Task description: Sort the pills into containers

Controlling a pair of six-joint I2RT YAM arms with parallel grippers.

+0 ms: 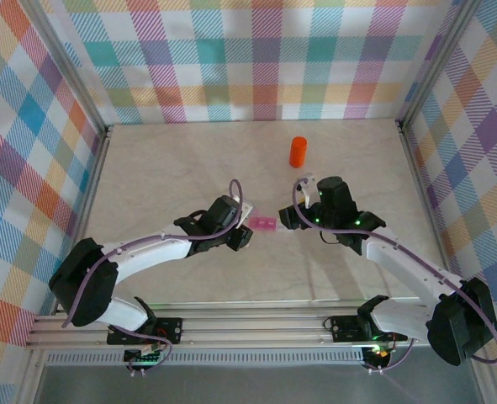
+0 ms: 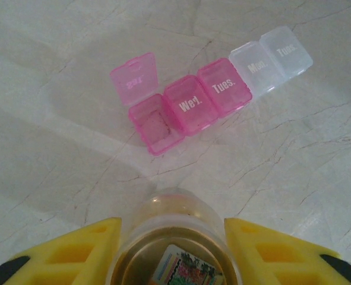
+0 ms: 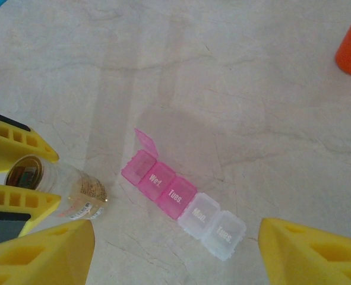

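the left claw [image 2: 172, 224] is clamped on a clear pill bottle [image 2: 175, 252], base aimed at the pink pill box [image 2: 190, 107] lying just ahead on the worktop [image 2: 294, 178]. the right claw [image 3: 176, 225] hangs spread above the box. tipped too fast, pills could overshoot the narrow open cell [image 2: 156, 126] and scatter.

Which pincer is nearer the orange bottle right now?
Right. The right pincer hangs nearside of the orange bottle; the left pincer is farther, across the pink pill box.
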